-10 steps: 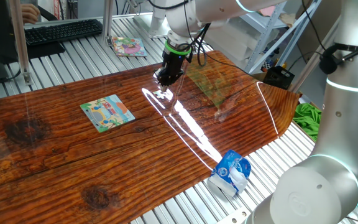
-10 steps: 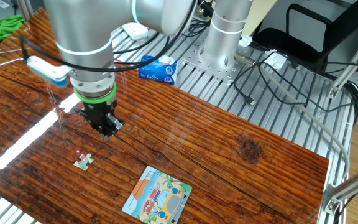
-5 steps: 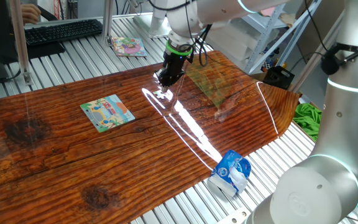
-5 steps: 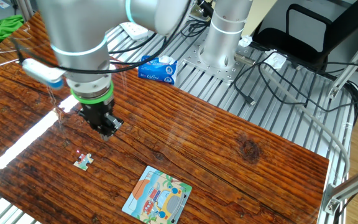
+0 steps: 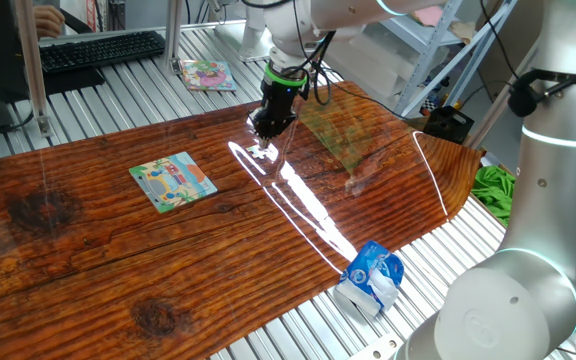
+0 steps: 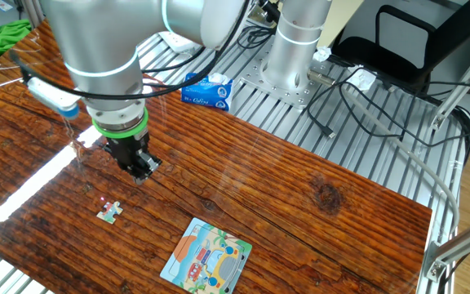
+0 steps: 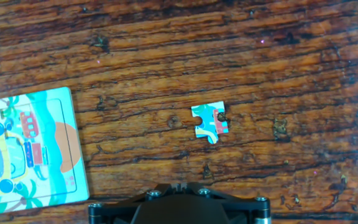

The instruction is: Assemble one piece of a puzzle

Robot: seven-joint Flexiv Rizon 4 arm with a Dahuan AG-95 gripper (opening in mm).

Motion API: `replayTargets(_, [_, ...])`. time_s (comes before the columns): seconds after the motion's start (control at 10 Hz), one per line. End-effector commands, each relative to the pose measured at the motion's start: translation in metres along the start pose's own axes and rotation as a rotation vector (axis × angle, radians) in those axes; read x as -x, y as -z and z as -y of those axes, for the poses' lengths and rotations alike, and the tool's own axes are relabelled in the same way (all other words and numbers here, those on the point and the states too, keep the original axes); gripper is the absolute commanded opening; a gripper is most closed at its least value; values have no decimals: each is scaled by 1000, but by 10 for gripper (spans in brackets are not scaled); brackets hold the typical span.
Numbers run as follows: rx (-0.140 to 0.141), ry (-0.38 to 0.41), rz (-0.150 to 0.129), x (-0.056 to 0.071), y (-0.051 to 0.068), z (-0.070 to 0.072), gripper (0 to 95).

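Puzzle (image 5: 172,181) lies flat on wooden table (image 5: 88,250), well apart from gripper; left edge cut off in hand view. Loose puzzle piece (image 7: 210,122) on bare wood right of puzzle in hand view, nearly lost in glare streak in one fixed view. Gripper (image 6: 140,173) points down above table, near piece, jaws pressed together, nothing held; fingertips at bottom centre in hand view. Blue packet (image 5: 371,277) at table edge, print unreadable.
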State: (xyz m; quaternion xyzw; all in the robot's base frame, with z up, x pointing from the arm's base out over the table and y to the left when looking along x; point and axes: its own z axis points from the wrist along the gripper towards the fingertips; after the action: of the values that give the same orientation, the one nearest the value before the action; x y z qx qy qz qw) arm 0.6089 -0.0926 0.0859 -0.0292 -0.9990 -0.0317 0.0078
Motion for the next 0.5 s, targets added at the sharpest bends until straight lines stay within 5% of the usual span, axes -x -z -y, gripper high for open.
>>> replayTargets(0.1, [2,-5,-11,2,0,0,0])
replayTargets(0.5, [-12,-19,-20,3,-1,0,0])
